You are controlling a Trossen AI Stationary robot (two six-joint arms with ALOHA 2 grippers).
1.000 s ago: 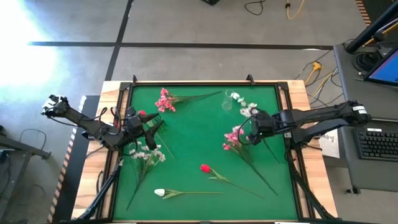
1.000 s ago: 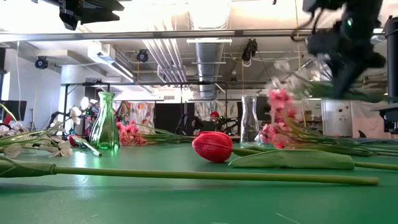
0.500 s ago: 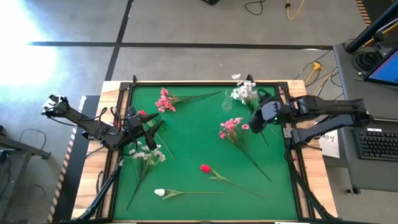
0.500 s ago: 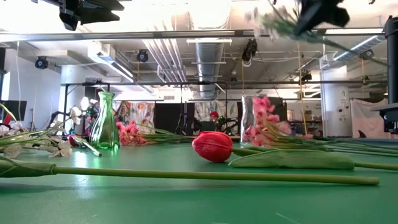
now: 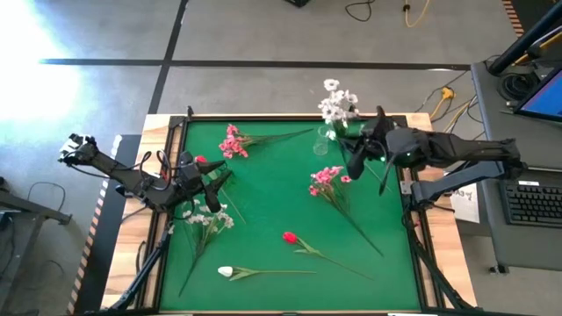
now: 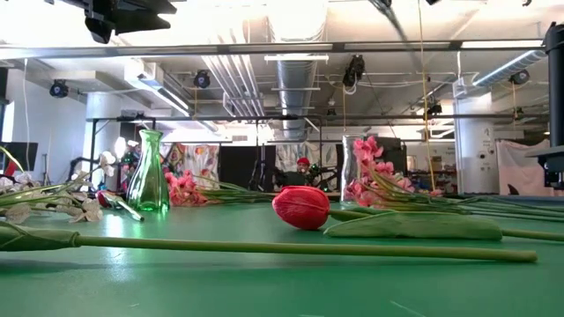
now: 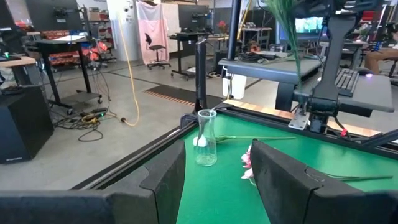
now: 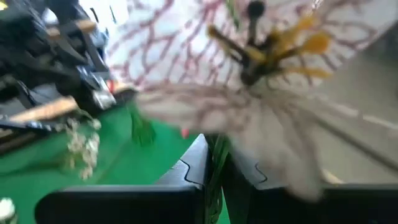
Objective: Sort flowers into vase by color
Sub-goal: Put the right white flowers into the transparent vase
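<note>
right gripper (image 5: 362, 151) clamps white spray (image 5: 336, 104) | stem upright | clear vase (image 5: 326, 140) at 9 o'clock, near | left gripper (image 5: 213, 182) half-open, empty

green table (image 5: 263, 189), flowers (image 5: 303, 247), two vases (image 6: 149, 183)

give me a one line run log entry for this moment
right gripper: shut on white spray, lifted near clear vase | left gripper: waiting by green vase

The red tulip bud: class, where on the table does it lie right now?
In the high view the red tulip bud lies on the green table slightly right of centre toward the near edge, between the white bud and the pink blossom cluster.
</note>
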